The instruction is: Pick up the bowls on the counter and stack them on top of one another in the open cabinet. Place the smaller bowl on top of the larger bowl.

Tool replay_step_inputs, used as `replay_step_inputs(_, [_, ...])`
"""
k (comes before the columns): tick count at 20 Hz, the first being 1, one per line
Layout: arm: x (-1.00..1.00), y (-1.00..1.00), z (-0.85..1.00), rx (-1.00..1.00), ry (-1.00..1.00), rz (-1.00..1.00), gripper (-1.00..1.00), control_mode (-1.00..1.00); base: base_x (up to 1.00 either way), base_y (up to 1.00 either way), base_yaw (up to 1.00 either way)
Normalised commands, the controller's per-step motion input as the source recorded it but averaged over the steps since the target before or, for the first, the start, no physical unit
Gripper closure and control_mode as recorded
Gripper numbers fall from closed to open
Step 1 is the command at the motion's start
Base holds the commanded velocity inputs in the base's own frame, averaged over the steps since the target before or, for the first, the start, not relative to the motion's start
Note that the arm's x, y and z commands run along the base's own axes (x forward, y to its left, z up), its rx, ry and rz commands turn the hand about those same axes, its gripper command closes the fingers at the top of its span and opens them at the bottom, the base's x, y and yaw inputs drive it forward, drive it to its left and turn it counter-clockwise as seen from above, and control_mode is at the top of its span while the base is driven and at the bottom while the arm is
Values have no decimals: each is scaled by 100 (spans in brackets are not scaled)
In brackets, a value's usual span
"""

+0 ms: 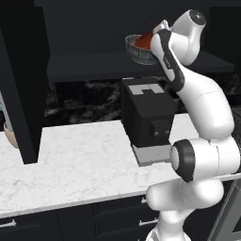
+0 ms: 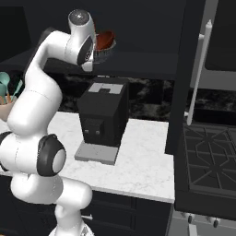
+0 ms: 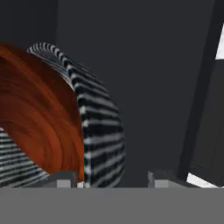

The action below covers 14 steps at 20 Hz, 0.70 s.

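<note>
The smaller bowl (image 1: 143, 40) is seen tilted inside the larger bowl (image 1: 135, 52), which is set on the open cabinet (image 1: 94, 66) shelf above a black coffee machine (image 1: 148, 117). The gripper (image 3: 111, 178) is held spread, one finger beside the red rim.

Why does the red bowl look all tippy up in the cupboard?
The smaller bowl is not lying flat. It sits tilted inside the larger bowl on the open cabinet shelf, one edge raised toward the gripper. The gripper is not holding it. Nothing looks spilled or broken.
</note>
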Motion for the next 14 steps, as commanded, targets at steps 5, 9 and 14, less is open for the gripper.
replay_step_inputs(5, [-100, -46, -7, 9, -49, 0, -100, -100, 0, 0, 0])
replay_step_inputs(9, [-100, -64, -51, 4, -36, 0, -100, -100, 0, 0, 0])
replay_step_inputs(14, [-100, -77, -97, 0, -13, 0, -100, -100, 0, 0, 0])
